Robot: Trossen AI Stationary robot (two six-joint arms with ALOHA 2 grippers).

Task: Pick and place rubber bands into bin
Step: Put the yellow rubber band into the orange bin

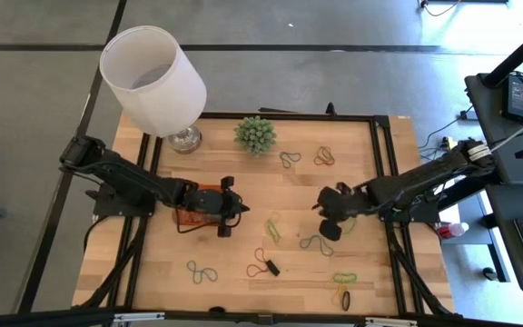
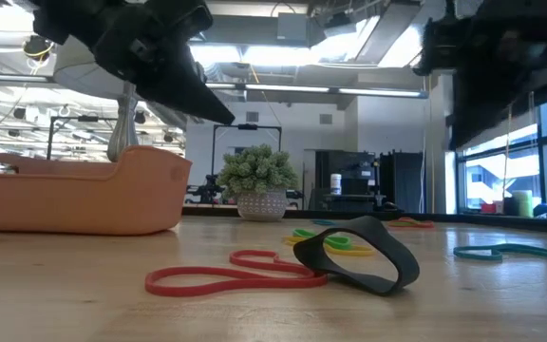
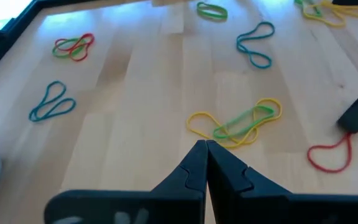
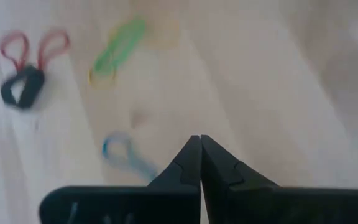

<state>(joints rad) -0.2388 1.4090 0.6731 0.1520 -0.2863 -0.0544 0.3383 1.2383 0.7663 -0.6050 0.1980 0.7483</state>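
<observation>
Jaws on both my grippers are closed, nothing between them. Left gripper (image 1: 234, 216) sits over the orange bin (image 1: 189, 218), tips poking past its edge toward desk centre. In the left wrist view the tips (image 3: 205, 149) meet in a point just short of a yellow-and-green tangle of rubber bands (image 3: 241, 123). Right gripper (image 1: 327, 211) hangs above the right half of the desk (image 1: 234, 173); in the right wrist view the fingers (image 4: 199, 152) are pressed together above bare wood, with a blue band (image 4: 124, 155) just beside them.

Bin is on the left half of the desk, near the front of the lamp base. In the low view it stands as an orange tray (image 2: 74, 195) on the left; cannot tell if anything lies in it.

Bands are scattered loose on the desk:
- yellow-green pair (image 1: 272, 229) between the two grippers
- blue-grey loop (image 1: 316, 243) below my right gripper
- red loop (image 1: 260, 266) touching a wide black band (image 1: 271, 268) near the front edge; low view shows the black band (image 2: 364, 255) standing on edge over the red loop (image 2: 226, 275)
- blue loop (image 1: 202, 271) front left
- green and yellow bands (image 1: 344, 286) front right
- two more (image 1: 290, 159), (image 1: 324, 156) at the back, right of the spiky green plant (image 1: 255, 134)

White lampshade (image 1: 152, 80) at the back left corner.
</observation>
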